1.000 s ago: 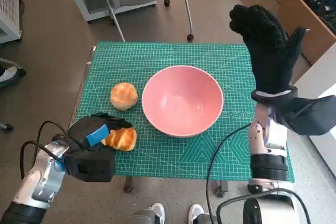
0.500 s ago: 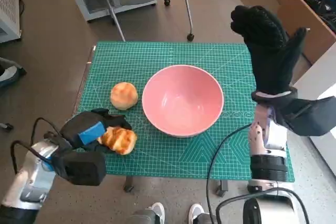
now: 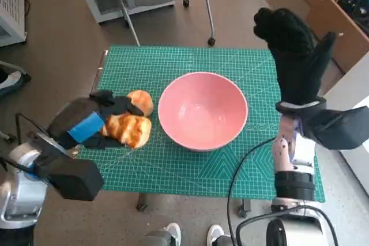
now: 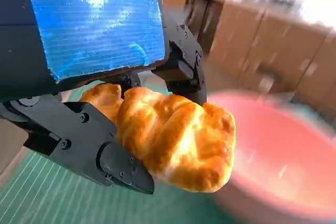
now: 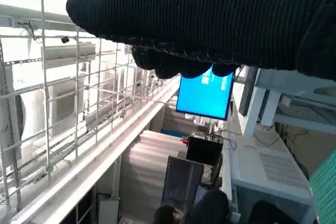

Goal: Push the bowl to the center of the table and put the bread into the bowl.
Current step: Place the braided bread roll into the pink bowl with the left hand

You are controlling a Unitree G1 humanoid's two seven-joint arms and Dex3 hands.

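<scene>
Head view: left hand (image 3: 86, 122), fingers clamped on bread (image 3: 128, 129), now lifted off desk (image 3: 190, 171), nearer bowl (image 3: 202, 109) at centre; drop-in remains. Right hand (image 3: 294, 56) raised, fingers apart, empty.

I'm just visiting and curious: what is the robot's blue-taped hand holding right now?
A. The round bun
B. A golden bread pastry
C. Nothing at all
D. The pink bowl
B: the left hand grips the golden bread pastry between its black fingers, beside the empty pink bowl.
</scene>
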